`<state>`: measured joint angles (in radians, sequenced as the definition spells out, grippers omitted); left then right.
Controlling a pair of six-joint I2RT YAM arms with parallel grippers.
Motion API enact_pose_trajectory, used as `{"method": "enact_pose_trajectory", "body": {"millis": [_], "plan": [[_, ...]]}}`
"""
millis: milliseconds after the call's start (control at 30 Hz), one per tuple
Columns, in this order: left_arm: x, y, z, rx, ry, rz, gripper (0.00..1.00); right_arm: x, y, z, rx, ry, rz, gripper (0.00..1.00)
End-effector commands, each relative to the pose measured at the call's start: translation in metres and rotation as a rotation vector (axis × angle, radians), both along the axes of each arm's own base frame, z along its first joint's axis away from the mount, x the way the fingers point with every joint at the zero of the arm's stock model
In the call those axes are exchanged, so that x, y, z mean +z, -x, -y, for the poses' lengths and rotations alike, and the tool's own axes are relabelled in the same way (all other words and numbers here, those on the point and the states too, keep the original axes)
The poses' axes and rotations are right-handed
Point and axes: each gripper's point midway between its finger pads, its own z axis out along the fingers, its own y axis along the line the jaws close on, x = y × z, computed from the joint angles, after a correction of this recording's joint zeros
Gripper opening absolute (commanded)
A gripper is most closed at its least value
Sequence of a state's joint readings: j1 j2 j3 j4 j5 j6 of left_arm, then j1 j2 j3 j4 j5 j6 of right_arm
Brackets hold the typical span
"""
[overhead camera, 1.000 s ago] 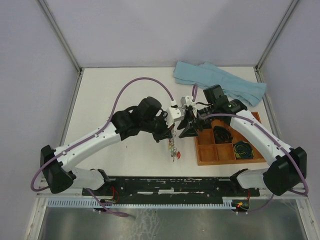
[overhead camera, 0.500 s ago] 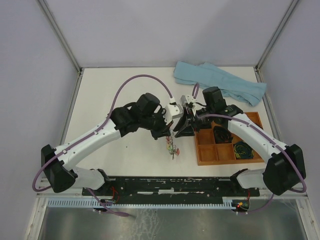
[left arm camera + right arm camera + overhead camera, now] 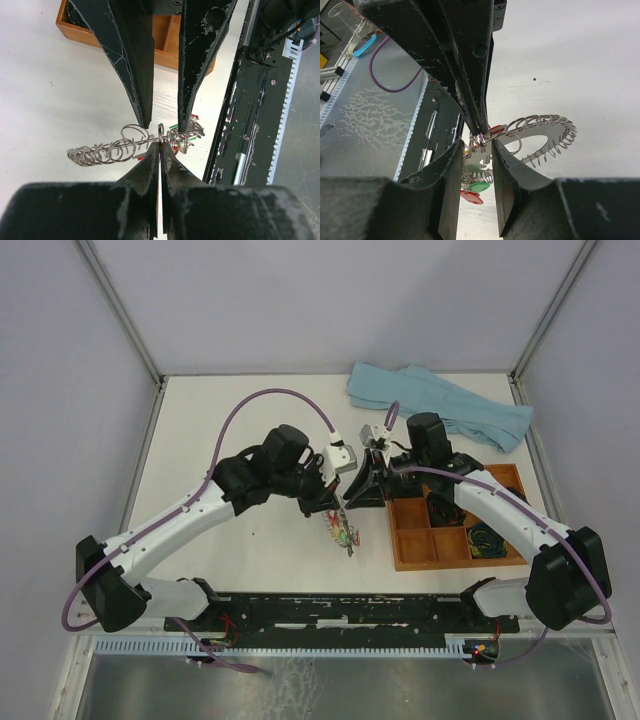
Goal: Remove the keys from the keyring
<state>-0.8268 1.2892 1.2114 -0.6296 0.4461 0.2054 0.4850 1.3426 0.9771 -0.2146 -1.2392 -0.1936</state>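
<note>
– Keyring (image 3: 547, 145) first: where is it?
– Start wider. There's a white table (image 3: 220, 420) with a wooden tray (image 3: 413, 545) on its right side, and both arms meet just left of the tray. The ring hangs between them and looks lifted off the table.
– Who has it?
– The left gripper (image 3: 160, 150). Its fingers are pressed together on the ring's edge, which its wrist view shows edge-on.
– And the right gripper (image 3: 477, 145)?
– Its jaws are apart, one finger on either side of the ring, right by the left fingertips. I see nothing clamped in them.
– The keys (image 3: 480, 187)?
– They're bunched on the part of the ring nearest the arm bases, with green and red heads dangling by the right fingers. The rest of the ring carries only bare loops (image 3: 95, 155).
– So what's the step?
– I'd judge it's handing the ring from the left gripper to the right. To do it well, the right jaws should close on the ring band where they are.
– Risk?
– The heads crowd together, so one could get caught with the ring. The left tips also sit inside the right jaws' gap, so closing here could pinch them. The right gripper should close before the left one opens.
– Then?
– The left grip opens once the right has closed on the ring. A yank may twist the ring out.
</note>
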Motion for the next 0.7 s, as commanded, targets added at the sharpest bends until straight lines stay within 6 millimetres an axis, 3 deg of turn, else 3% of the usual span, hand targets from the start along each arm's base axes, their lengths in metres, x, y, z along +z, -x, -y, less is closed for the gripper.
{"method": "enact_pose_trajectory", "body": {"millis": [0,333,567,667], "plan": [[0.035,-0.002,0.011,-0.024,0.134,0.054,0.03,0.005,0.005,-0.005,0.037,-0.034,0.014,0.37],[0.04,-0.003,0.01,-0.023,0.158,0.056,0.03,0.001,0.012,-0.009,0.068,-0.018,0.022,0.28],[0.041,-0.004,0.008,-0.02,0.166,0.058,0.03,0.006,0.016,-0.008,0.092,-0.018,0.042,0.02],[0.041,-0.005,0.008,-0.017,0.174,0.057,0.03,0.009,0.019,-0.006,0.104,-0.017,0.052,0.01]]}}
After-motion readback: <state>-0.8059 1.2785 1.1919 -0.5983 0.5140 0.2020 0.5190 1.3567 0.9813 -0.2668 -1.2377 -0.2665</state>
